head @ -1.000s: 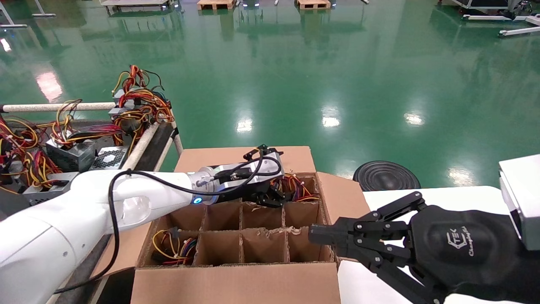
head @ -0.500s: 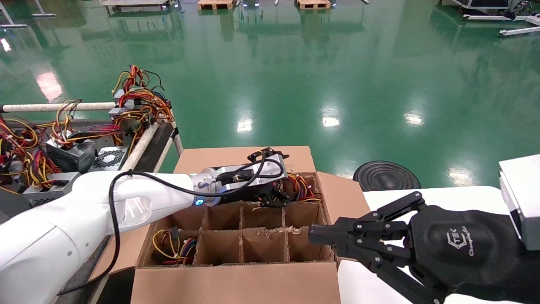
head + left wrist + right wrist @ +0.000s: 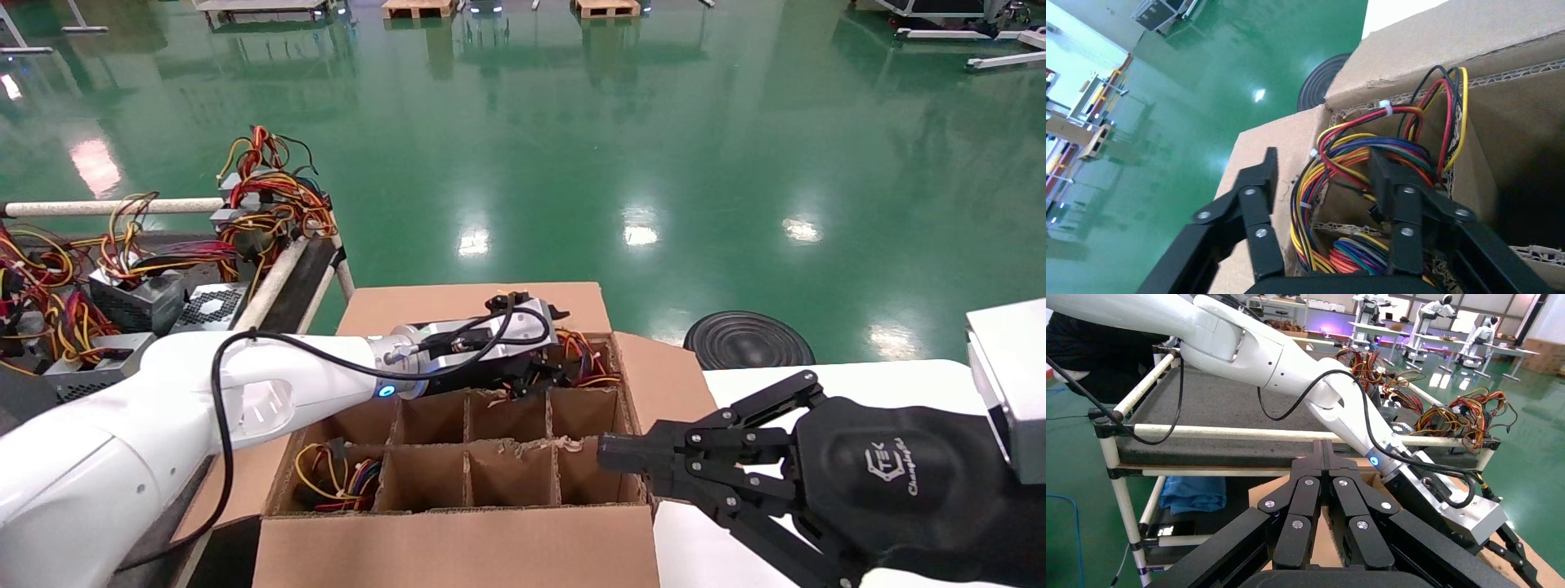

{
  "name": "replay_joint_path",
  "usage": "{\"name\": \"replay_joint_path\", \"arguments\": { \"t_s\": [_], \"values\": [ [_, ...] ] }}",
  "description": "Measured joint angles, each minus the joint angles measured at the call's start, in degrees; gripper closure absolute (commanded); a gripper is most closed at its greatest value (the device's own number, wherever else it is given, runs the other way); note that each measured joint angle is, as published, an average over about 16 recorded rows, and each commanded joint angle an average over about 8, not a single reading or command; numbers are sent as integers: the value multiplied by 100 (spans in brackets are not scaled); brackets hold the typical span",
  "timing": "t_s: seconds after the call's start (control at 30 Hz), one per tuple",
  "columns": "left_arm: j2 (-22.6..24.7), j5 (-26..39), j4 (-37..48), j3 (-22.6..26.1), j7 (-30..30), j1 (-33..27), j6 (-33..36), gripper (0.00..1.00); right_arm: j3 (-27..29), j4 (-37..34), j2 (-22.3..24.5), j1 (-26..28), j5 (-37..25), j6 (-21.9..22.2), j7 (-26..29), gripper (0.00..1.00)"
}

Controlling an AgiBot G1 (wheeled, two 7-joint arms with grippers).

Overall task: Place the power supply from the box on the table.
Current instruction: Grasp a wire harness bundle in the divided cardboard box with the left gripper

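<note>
Left end effector [image 3: 1324,184] spread open over the box's [image 3: 458,547] far-right cell, straddling the power supply [image 3: 584,359] wire bundle directly beneath. Right end effector [image 3: 609,457] clenched, idle beside the box.

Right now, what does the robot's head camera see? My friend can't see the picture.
The left gripper reaches into the far corner cell of the box, over colourful wires. The right gripper, shut, waits at the box's right side. More power supplies sit on the table at left.
</note>
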Motion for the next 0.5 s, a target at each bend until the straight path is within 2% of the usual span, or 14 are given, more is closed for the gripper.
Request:
{"name": "replay_joint_path", "arguments": {
  "t_s": [0.5],
  "values": [
    [64, -76, 167, -11, 72, -16, 98, 100, 0, 0, 0, 0, 0, 0, 0, 100]
  ]
}}
